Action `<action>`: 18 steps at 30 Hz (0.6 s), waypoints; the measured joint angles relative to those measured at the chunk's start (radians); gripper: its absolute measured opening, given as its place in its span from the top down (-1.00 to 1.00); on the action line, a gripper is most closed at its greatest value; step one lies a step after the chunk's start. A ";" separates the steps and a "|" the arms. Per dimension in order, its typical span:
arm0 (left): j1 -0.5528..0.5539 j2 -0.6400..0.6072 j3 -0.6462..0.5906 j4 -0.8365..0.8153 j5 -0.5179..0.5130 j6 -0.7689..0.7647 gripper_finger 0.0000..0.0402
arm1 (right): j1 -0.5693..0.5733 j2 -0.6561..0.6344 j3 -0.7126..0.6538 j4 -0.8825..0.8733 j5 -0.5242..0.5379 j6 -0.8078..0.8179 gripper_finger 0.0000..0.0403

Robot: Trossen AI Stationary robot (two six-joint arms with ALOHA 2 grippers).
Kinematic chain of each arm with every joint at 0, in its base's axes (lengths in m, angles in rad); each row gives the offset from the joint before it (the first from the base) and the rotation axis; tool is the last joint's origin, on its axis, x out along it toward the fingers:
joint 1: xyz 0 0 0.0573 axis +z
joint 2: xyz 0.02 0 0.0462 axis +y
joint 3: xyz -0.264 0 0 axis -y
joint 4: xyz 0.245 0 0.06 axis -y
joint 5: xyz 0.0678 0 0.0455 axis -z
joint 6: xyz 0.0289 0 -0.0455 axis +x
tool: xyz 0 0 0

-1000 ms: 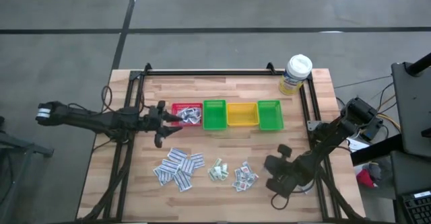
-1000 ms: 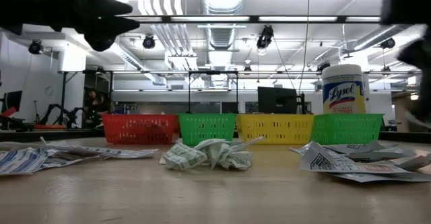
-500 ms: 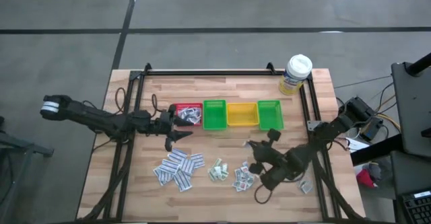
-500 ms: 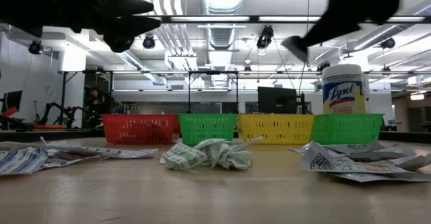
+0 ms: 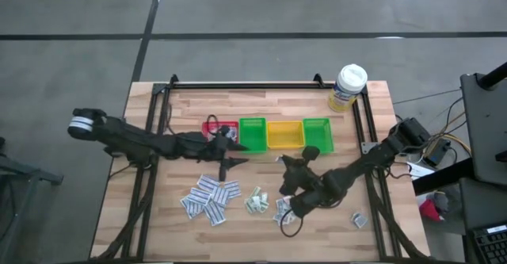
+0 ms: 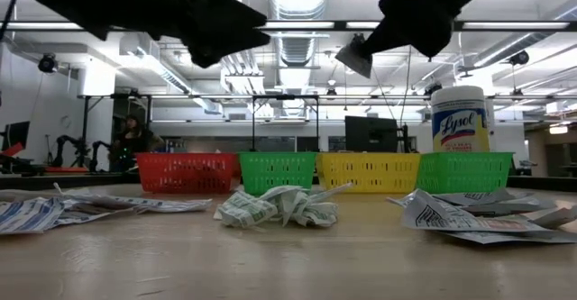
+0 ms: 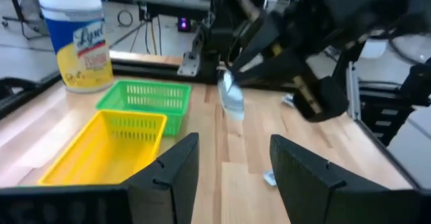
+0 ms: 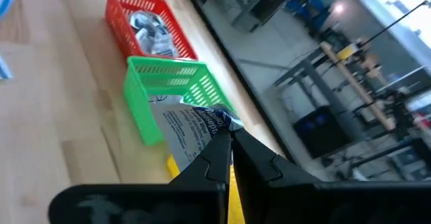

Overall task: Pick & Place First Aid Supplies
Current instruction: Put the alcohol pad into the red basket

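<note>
Two claws aloft, right claw (image 8: 225,138) pinching packet (image 8: 192,131), left claw (image 7: 229,163) wide, empty

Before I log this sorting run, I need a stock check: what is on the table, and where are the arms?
Bins: four in a row at the table's far side, red, green, yellow, green; red one holds packets.
Packets on the table: three loose piles, white with blue, green or grey print, near edge.
Stray packet: one, near the right edge.
Wipes bottle: one, white cap, yellow label, far right corner.
Left gripper: open, empty, above the table by the red bin.
Right gripper: shut on one held packet, raised near the bins.
</note>
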 joint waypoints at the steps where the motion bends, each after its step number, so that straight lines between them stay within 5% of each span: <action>1: 0.000 0.023 0.016 -0.004 0.000 0.000 0.12 | 0.000 0.010 0.015 0.003 0.013 -0.010 0.96; 18: 0.000 0.246 0.216 -0.007 -0.013 -0.026 0.12 | -0.007 0.118 0.131 0.024 0.119 -0.140 0.96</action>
